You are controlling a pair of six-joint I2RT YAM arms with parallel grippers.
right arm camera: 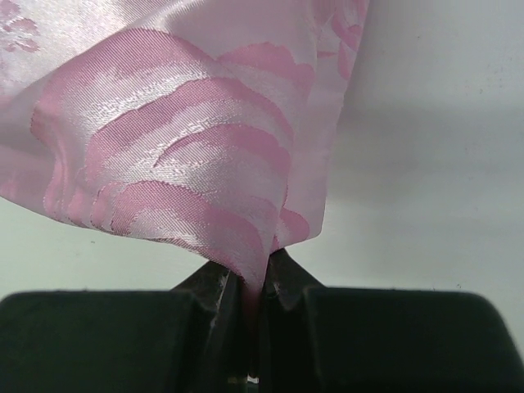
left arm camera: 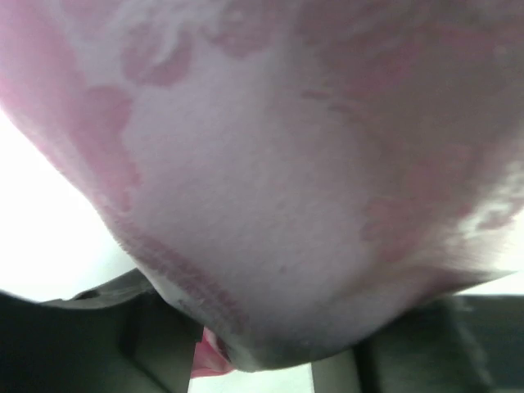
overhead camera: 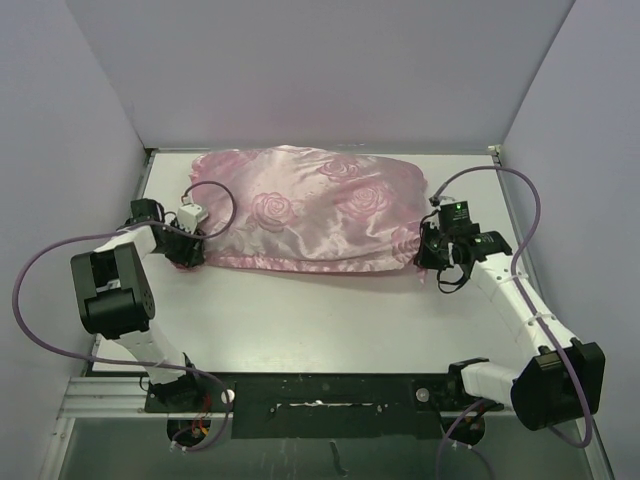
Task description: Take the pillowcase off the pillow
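Right wrist view: your right pincer (right arm camera: pixel 254 282) clamped on glossy fold of shiny pink rose-woven satin pillowcase (right arm camera: pixel 188 147); left pincer (overhead camera: pixel 188 247) smothered in cloth, grip unreadable.

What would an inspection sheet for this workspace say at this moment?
Surface: white table, matte.
Job's things: pink rose-patterned pillowcase lies bulging across the far half; pillow not visible, no off-white fabric shows.
Clutter: nothing seen.
Grippers: right gripper pinches the pillowcase's right corner; left gripper is at the left end with fabric filling its wrist view, grip unclear.
Cables: purple cables loop outward beside each arm.
Surroundings: plain grey walls on three sides.
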